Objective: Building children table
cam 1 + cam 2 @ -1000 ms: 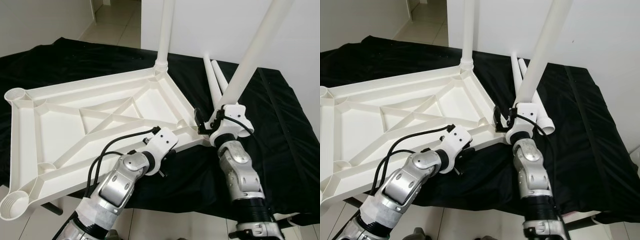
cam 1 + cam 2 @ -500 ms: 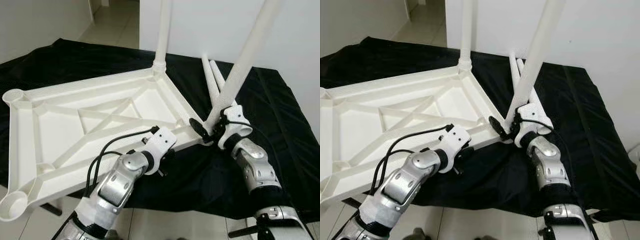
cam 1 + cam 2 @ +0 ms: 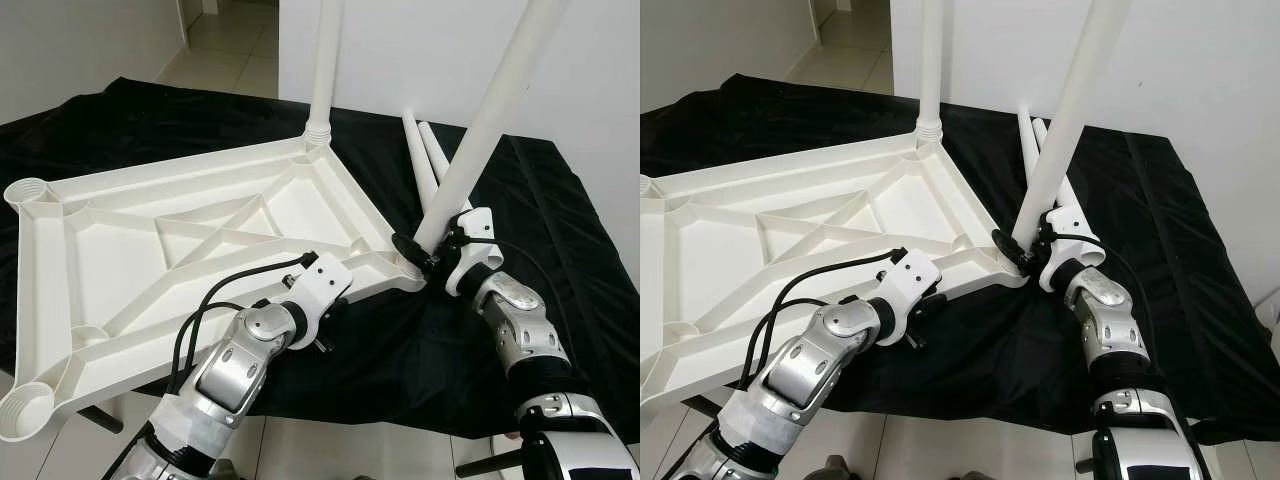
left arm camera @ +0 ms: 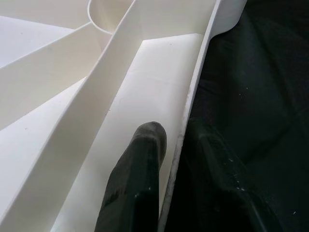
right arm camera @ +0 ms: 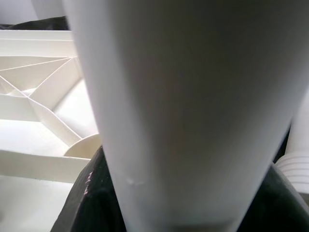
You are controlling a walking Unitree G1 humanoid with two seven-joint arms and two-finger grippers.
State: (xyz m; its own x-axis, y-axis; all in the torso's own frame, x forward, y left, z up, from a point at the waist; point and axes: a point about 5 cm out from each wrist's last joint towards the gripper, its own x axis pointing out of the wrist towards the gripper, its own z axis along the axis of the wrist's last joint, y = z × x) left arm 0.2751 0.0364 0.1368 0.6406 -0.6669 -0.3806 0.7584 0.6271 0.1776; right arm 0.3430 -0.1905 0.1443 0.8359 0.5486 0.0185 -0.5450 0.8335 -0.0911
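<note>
A white plastic table top (image 3: 130,250) lies upside down on a black cloth. One white leg (image 3: 326,70) stands upright in its far right corner socket. My right gripper (image 3: 427,255) is shut on a second leg (image 3: 490,115), which leans up and to the right. That leg's lower end is at the near right corner socket (image 3: 403,266). In the right wrist view the held leg (image 5: 193,96) is close up, with the table top (image 5: 38,63) behind it. My left gripper (image 3: 335,305) is shut on the table top's near rim (image 4: 186,121), one finger (image 4: 137,179) inside and one outside.
Two spare legs (image 3: 427,165) lie side by side on the black cloth (image 3: 560,230) behind my right gripper. Empty sockets sit at the table top's left corners (image 3: 30,190), (image 3: 25,410). A white wall (image 3: 430,50) rises behind; tiled floor (image 3: 230,45) lies at the far left.
My right arm has swung out to the right and brought the held leg's lower end down onto the near right corner socket. The left gripper keeps its hold.
</note>
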